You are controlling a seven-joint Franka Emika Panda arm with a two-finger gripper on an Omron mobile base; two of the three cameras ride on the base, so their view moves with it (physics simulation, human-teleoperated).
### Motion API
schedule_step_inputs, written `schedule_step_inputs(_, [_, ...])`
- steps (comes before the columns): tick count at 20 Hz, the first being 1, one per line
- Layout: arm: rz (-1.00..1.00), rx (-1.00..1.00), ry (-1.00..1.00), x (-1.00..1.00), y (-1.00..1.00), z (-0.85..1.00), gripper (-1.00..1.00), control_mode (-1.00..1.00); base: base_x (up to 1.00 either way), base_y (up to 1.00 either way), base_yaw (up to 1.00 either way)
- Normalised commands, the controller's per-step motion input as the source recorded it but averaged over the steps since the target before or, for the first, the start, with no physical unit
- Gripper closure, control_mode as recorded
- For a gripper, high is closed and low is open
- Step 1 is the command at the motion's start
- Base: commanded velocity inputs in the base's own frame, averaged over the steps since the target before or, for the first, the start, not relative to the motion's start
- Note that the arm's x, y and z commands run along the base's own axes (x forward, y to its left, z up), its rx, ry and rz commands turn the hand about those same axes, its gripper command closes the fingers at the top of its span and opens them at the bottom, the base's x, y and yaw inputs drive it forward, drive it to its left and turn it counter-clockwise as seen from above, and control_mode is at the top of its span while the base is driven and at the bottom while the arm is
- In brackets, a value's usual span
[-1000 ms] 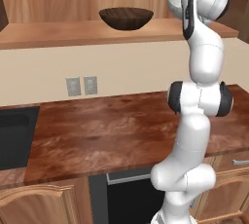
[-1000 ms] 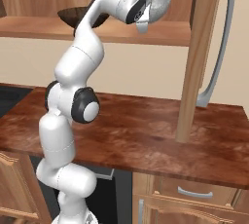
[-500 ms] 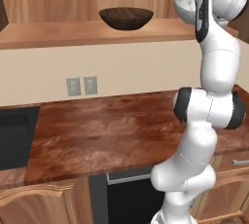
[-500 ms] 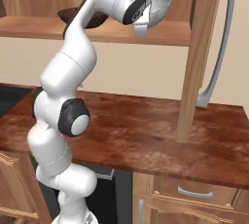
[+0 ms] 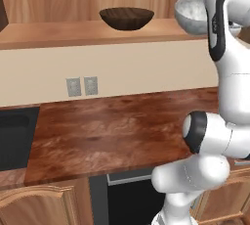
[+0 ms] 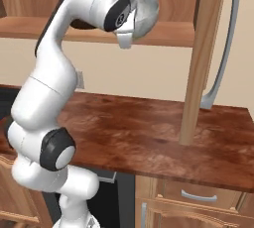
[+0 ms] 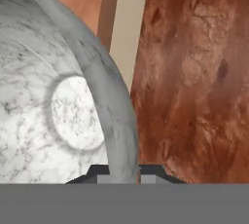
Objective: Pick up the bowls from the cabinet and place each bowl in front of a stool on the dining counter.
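Two bowls are in sight: one dark brown wooden bowl (image 5: 126,18) resting on the cabinet shelf (image 5: 63,32), and one pale grey stone bowl (image 5: 191,13) held up in the air beside it at shelf height, well above the reddish-brown table (image 5: 112,131). The end effector (image 7: 124,172) is clenched on the stone bowl's rim, one finger inside the bowl and one outside. The grey bowl is tilted on its side.
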Motion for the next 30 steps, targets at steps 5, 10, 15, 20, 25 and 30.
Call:
schedule_step_inputs(5, [0.02,0.0,0.25,-1.0,0.48,-0.02,1.0,-1.0,0.0,0.0,0.0])
schedule_step_inputs(10, [0.05,0.0,0.35,-1.0,0.46,-0.03,1.0,-1.0,0.0,0.0,0.0])
schedule_step_inputs(15, [0.02,0.0,0.34,-0.66,0.46,-0.07,1.0,-1.0,0.0,0.0,0.0])
schedule_step_inputs(20, [0.0,0.03,0.17,-0.04,0.07,-0.15,1.0,-1.0,0.0,0.0,0.0])
schedule_step_inputs(25, [0.0,0.16,0.01,-0.05,0.0,-0.65,1.0,-1.0,0.0,0.0,0.0])
schedule_step_inputs(30, [0.0,0.18,0.0,-0.14,0.0,-0.7,1.0,-1.0,0.0,0.0,0.0])
